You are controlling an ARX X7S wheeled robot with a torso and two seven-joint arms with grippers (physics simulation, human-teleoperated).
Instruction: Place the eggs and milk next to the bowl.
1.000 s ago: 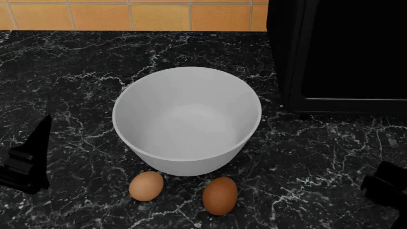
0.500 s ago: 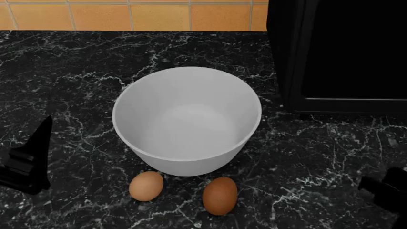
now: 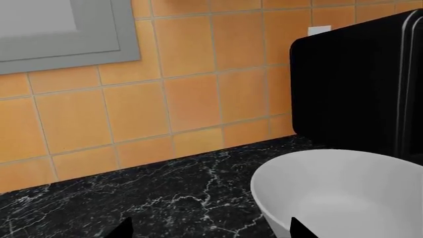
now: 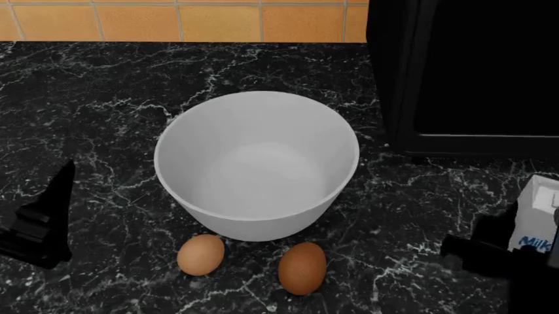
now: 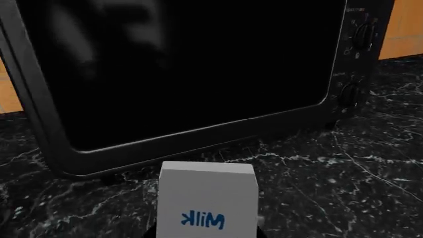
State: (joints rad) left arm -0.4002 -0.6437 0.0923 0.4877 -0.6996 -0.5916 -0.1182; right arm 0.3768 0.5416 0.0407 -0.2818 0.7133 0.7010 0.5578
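The large white bowl [image 4: 258,163] stands in the middle of the black marble counter and also shows in the left wrist view [image 3: 343,193]. Two eggs lie just in front of it, a pale tan egg [image 4: 201,255] and a darker brown egg [image 4: 302,268]. My right gripper [image 4: 502,255] is at the lower right, shut on the milk [image 4: 537,212]. In the right wrist view, the white milk carton [image 5: 207,198] with blue lettering fills the gap between the jaws. My left gripper [image 4: 39,226] sits left of the bowl, open and holding nothing [image 3: 211,234].
A black oven [image 4: 467,72] stands at the back right, close behind the bowl, and its dark glass door [image 5: 185,64] faces the carton. An orange tiled wall [image 4: 175,19] runs along the back of the counter [image 4: 88,98].
My right gripper has moved leftward and further into view, bringing the milk carton, which did not show before. The left gripper, bowl and eggs have hardly moved.
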